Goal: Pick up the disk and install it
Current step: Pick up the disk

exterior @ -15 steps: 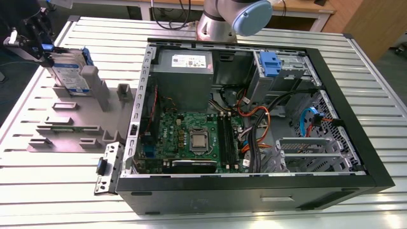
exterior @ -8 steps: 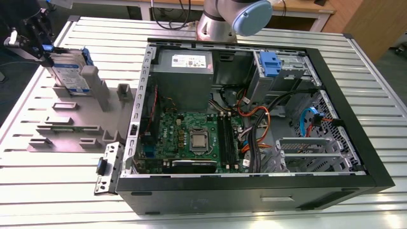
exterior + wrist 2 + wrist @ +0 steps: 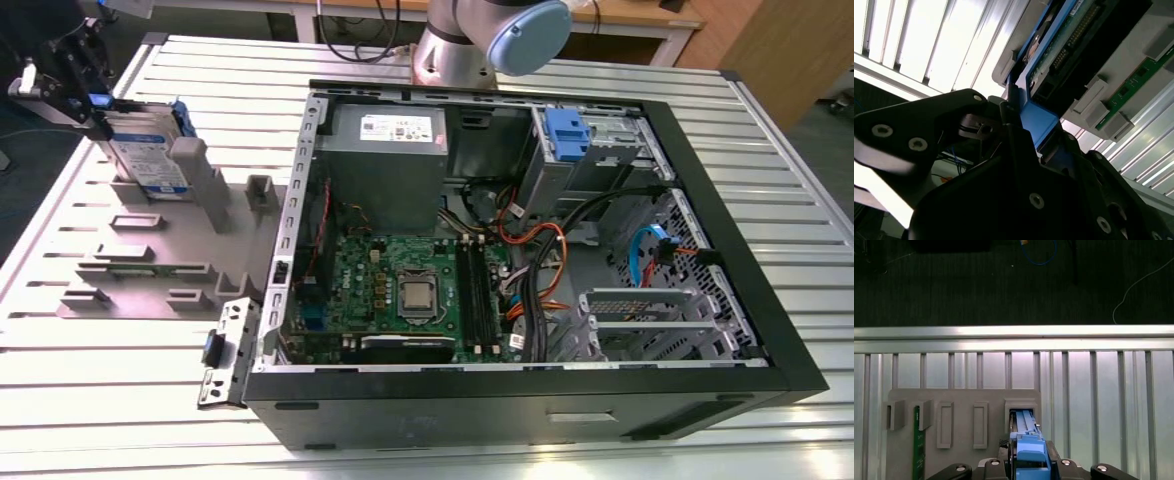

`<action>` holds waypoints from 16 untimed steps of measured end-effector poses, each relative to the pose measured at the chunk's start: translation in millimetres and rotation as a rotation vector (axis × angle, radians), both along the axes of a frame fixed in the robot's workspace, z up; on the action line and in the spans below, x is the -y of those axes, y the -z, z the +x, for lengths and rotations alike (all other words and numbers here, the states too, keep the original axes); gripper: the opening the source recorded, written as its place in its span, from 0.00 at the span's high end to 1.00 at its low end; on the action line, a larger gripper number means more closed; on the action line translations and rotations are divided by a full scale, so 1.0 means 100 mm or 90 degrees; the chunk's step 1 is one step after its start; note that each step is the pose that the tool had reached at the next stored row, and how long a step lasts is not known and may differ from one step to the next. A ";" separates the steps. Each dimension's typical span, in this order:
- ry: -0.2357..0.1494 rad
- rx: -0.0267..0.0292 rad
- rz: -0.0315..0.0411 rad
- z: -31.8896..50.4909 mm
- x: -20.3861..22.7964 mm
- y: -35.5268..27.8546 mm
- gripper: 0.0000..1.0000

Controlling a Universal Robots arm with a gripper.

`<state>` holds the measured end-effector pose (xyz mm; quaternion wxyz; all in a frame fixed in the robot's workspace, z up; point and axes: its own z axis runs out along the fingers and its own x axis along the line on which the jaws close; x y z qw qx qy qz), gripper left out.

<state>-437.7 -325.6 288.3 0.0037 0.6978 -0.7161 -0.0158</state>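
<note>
The disk (image 3: 150, 160) stands on its thin edge in a slot (image 3: 1021, 409) of the grey holder (image 3: 147, 265), at the exterior view's left, well apart from the PC case (image 3: 534, 405). Its label side faces the exterior camera. Standing up like this leaves the top edge free to grab, prob. why the holder has slots.

The gripper (image 3: 94, 105) sits on that top edge. In the 2nd wrist view the black fingers (image 3: 1004, 107) press on the blue frame (image 3: 1040, 122) from both sides w/ no gap, so I judge it is clamped on the disk. It grips the plastic frame & not the green chip side (image 3: 1074, 30), which looks like the safer place to squeeze. In the 1st wrist view the disk's low end goes down into the slot, so I think it is not lifted out yet, but I can't be sure.

Other slots in the holder are bare, & one holds a thin green board (image 3: 916, 440).

The holder lies on a ribbed metal table (image 3: 107, 400). The case lies on its side w/ the cover off, so its parts can be reached from above. Inside, a small blue bracket (image 3: 567, 135) sits in the drive bay at the far corner, beside a grey box (image 3: 387, 160) w/ a white sticker. The arm (image 3: 467, 45) rises behind the case.
</note>
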 end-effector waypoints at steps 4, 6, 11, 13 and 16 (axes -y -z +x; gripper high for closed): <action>0.000 -0.0001 0.0000 0.000 0.000 0.000 0.63; 0.000 0.0000 0.0000 0.000 0.001 0.000 0.63; 0.000 0.0000 0.0000 -0.001 0.001 -0.007 0.63; 0.000 0.0000 0.0000 0.000 0.001 -0.017 0.63; 0.000 0.0000 0.0000 0.000 0.001 -0.035 0.63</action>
